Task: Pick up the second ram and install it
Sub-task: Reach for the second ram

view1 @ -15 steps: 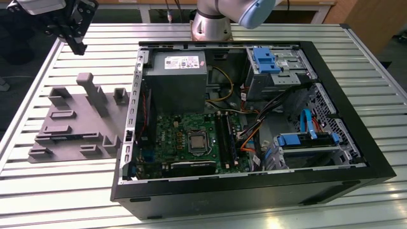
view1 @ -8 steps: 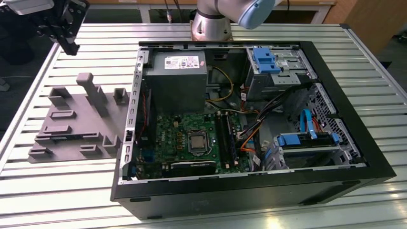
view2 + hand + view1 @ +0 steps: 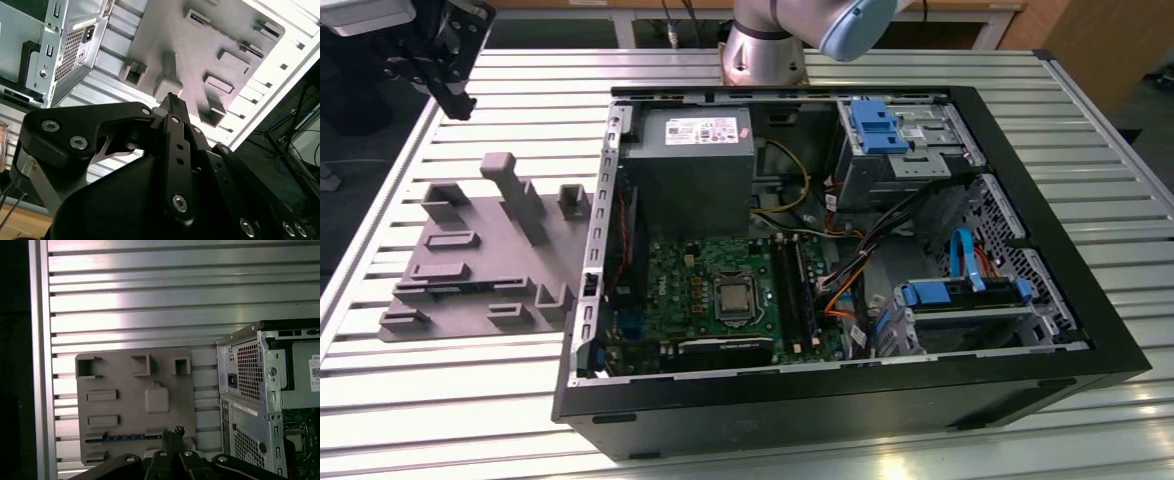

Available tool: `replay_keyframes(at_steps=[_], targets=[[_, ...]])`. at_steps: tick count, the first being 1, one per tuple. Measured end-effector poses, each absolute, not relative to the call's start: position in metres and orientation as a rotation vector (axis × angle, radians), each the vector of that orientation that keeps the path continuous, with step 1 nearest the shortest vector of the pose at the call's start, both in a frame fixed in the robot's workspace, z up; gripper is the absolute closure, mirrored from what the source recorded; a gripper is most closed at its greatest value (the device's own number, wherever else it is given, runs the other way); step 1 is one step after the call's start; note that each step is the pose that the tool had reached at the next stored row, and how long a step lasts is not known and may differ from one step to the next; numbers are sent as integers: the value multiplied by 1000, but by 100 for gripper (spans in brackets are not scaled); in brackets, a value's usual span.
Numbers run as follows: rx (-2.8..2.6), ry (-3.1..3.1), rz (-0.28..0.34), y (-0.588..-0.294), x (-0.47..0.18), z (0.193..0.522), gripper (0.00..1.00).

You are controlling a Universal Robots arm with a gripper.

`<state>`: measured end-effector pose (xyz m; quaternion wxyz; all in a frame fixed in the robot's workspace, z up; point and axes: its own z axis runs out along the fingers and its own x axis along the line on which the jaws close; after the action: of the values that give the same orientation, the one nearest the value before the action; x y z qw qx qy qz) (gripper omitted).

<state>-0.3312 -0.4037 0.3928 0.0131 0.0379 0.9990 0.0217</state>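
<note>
The gripper (image 3: 458, 105) is hovering high over the grey moulded tray (image 3: 494, 230), jaws seemingly closed on nothing. The second ram (image 3: 125, 436) is sitting in a tray slot well below it, its long axis running across the tray's width.

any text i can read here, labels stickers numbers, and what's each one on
Nothing is legible.
White label on the power supply: print too small to read.
Sticker on the back of the computer case: blurred, unreadable.
Grey tray: no print visible.
</note>
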Motion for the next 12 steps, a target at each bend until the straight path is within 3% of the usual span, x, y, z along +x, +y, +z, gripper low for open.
replay_keyframes(at_steps=[12], targets=[[118,3112,68,-410,-340,392,89]])
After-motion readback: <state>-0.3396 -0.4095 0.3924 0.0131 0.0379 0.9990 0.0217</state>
